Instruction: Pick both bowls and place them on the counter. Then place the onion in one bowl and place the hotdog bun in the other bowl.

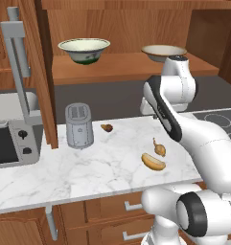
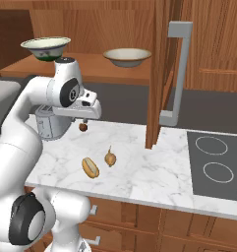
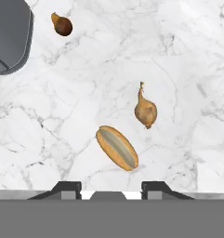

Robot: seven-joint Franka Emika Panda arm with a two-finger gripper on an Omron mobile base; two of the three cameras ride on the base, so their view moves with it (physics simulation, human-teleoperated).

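Note:
The cream-white bowl (image 1: 83,50) (image 2: 45,47) with its green band and the shallower tan bowl (image 1: 162,51) (image 2: 127,56) both stand on the wooden shelf of the open cabinet. On the marble counter (image 1: 88,167) (image 2: 149,172) lie the onion (image 1: 159,148) (image 2: 110,158) (image 3: 146,111) and, just in front of it, the hotdog bun (image 1: 153,161) (image 2: 90,168) (image 3: 117,148). My gripper (image 3: 111,190) hangs well above the counter and looks straight down at them. It is open, with nothing between its fingertips (image 3: 67,188).
A grey toaster (image 1: 79,125) (image 2: 51,123) (image 3: 9,37) stands at the back of the counter, with a small dark reddish lump (image 1: 106,127) (image 3: 62,25) beside it. A microwave (image 1: 6,139) is at the left, a cooktop (image 2: 216,165) at the right. The open cabinet door (image 1: 45,72) (image 2: 159,74) juts over the counter.

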